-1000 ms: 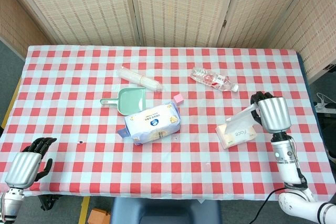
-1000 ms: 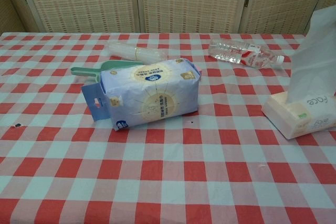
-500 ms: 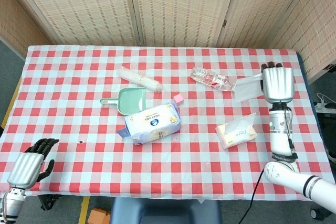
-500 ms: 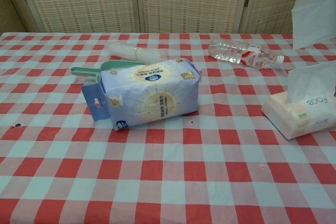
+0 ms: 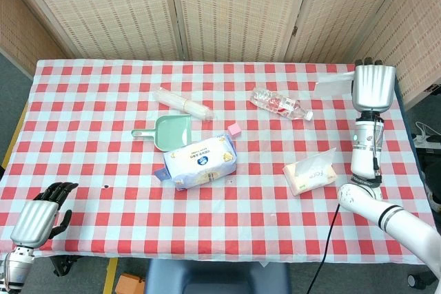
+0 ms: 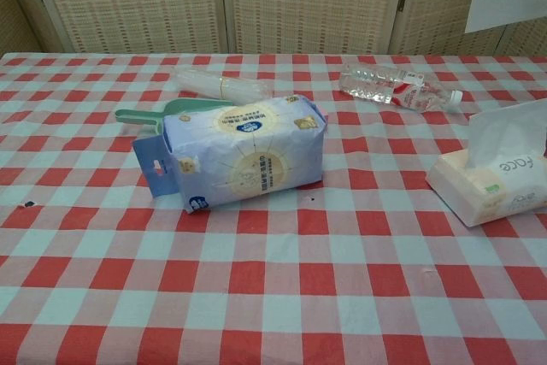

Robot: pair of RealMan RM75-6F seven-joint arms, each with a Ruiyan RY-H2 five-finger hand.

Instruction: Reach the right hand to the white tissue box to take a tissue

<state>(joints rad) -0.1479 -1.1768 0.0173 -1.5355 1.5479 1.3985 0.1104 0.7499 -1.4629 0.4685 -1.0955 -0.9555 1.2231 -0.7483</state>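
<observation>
Fingers: right hand [image 5: 373, 86] grips tissue [image 5: 333, 85] | tissue box [image 5: 310, 175]: below and left of fingers, well apart | left hand [image 5: 36, 217]: empty, loosely curled, farther

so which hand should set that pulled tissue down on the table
Right. The right hand holds the tissue raised above the table, beyond the tissue box. The left hand sits at the near left corner, holding nothing.
</observation>
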